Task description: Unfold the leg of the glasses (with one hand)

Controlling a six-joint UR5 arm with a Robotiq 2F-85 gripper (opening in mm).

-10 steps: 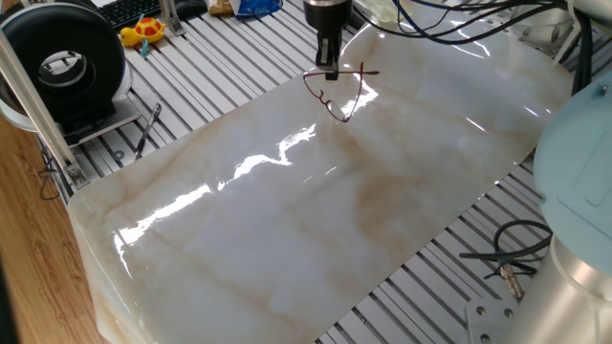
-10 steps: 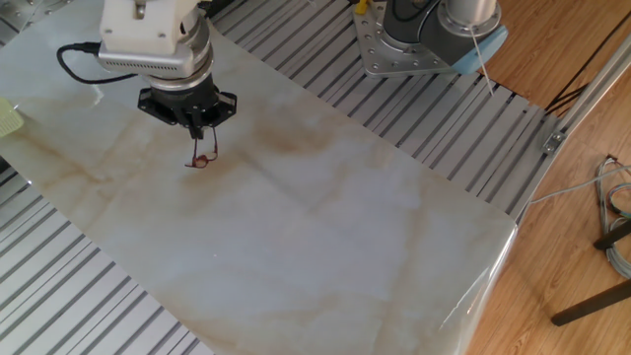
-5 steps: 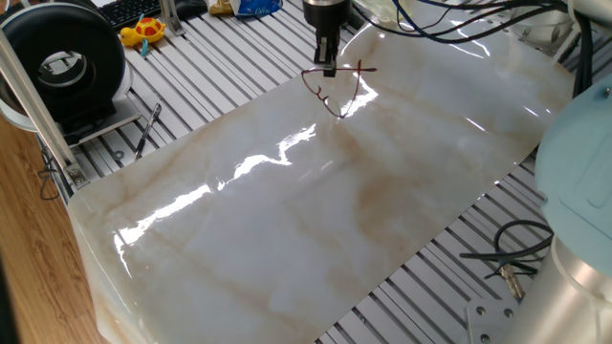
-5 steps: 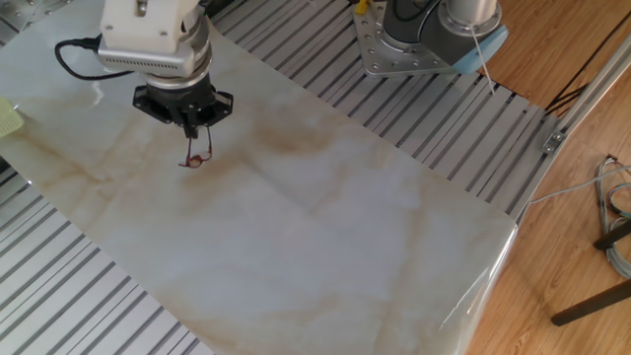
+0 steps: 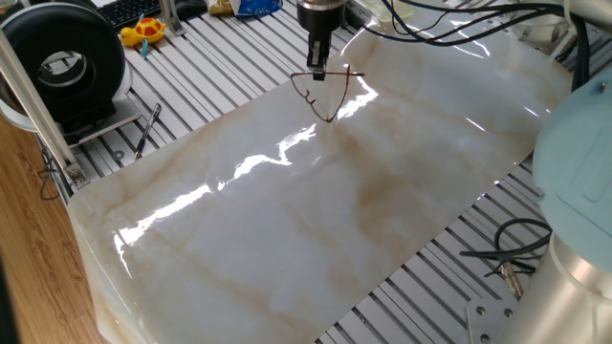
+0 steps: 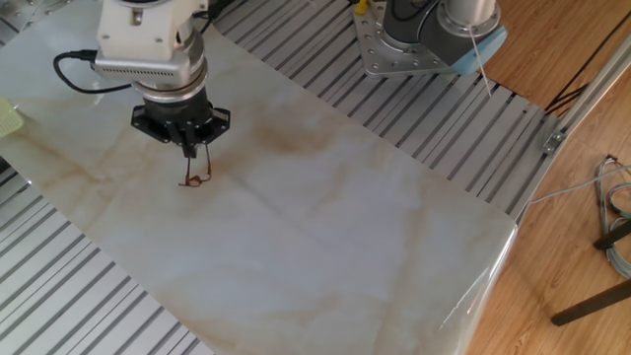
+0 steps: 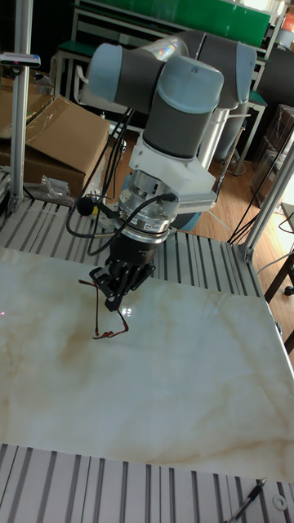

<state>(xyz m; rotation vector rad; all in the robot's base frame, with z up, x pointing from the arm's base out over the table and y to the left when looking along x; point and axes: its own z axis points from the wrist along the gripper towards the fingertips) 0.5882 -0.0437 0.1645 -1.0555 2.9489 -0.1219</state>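
The glasses are thin, dark reddish wire. They hang over the marble sheet near its far edge, lenses down and clear of the sheet. My gripper points straight down with its black fingers shut on one slim leg at the top. From the other fixed view the gripper stands right above the glasses. In the tall view the glasses dangle below the gripper, and a second leg sticks out to the left.
A black pen-like tool lies on the slatted table left of the sheet. A black round device and a yellow toy sit at the far left. The arm's base stands beyond the sheet, and cables lie at the right.
My gripper has shifted a little sideways along the sheet's far edge, and the glasses went with it, their frame swinging slightly under the fingers.
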